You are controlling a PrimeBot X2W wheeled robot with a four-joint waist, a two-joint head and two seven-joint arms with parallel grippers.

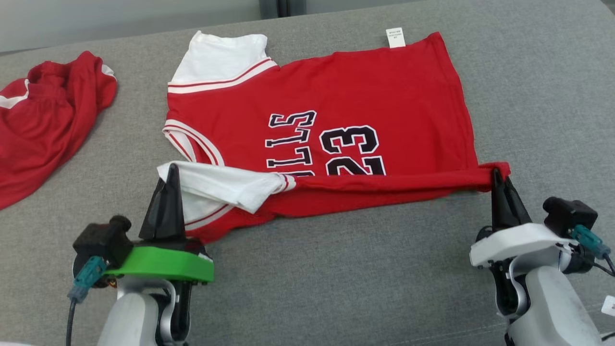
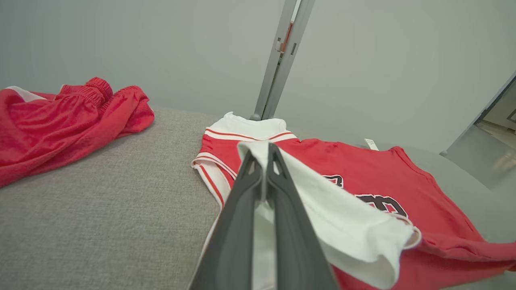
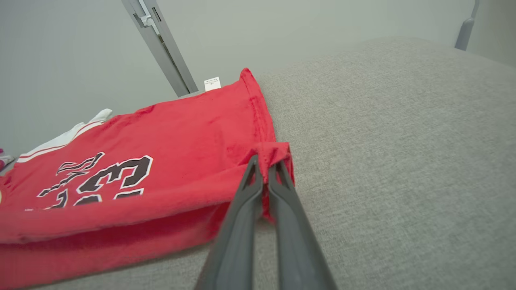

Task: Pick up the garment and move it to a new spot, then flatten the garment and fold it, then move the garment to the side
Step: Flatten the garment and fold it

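The garment (image 1: 336, 101) is a red jersey with white sleeves and a black number 23, lying across the grey surface (image 1: 336, 269). Its near edge is lifted off the surface and stretched between my two grippers. My left gripper (image 1: 172, 169) is shut on the white sleeve at the near left corner. In the left wrist view the left gripper (image 2: 264, 151) pinches that white sleeve (image 2: 342, 225). My right gripper (image 1: 496, 174) is shut on the red hem corner at the near right. The right gripper (image 3: 263, 162) in its wrist view clamps the bunched red corner of the garment (image 3: 161, 145).
Another red garment (image 1: 43, 120) lies crumpled at the far left of the surface, also seen as the red heap (image 2: 60, 121) in the left wrist view. A white label (image 1: 395, 37) sticks out at the jersey's far edge. A pale wall with a metal post (image 2: 282, 56) stands behind.
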